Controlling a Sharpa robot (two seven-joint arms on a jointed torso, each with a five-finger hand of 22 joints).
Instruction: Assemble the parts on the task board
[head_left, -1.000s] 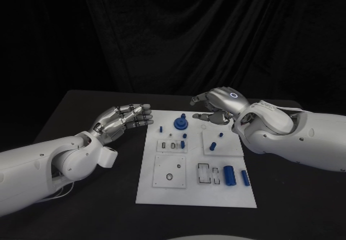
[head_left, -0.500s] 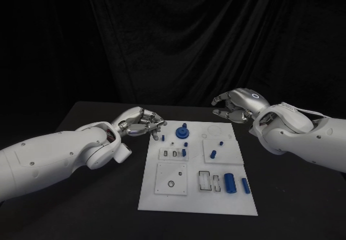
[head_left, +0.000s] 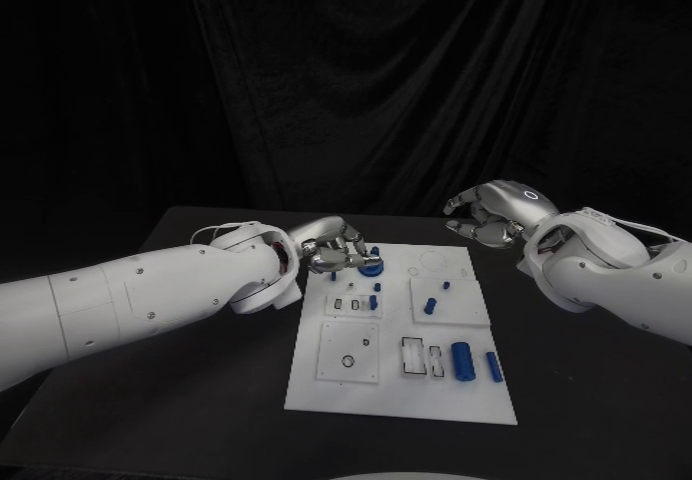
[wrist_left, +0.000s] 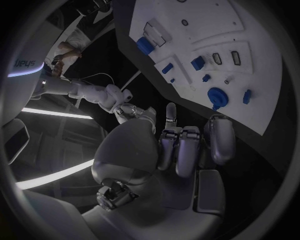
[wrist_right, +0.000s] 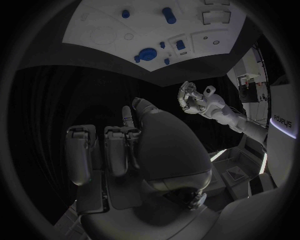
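The white task board (head_left: 398, 395) lies in the middle of the black table. A round blue part with a peg (head_left: 369, 265) stands near its far left corner. My left hand (head_left: 330, 256) hovers just left of that part, fingers curled in with nothing in them; whether it touches the part I cannot tell. In the left wrist view the left hand (wrist_left: 181, 150) stays short of the round part (wrist_left: 217, 95). My right hand (head_left: 498, 212) hangs beyond the board's far right corner, fingers curled and empty. The right hand (wrist_right: 119, 150) is well back from the board (wrist_right: 103, 20).
A blue cylinder (head_left: 460, 358) and a slimmer blue piece (head_left: 493, 366) lie at the board's near right. Smaller blue pieces (head_left: 431, 301) stand in its middle plates, and black slots (head_left: 413, 355) sit left of the cylinder. Black table (head_left: 188, 400) surrounds the board.
My left arm has swung right, bringing its hand from off the board's left side up to the round blue part, fingers curling in. My right hand drew back to the right. The camera also shifted.
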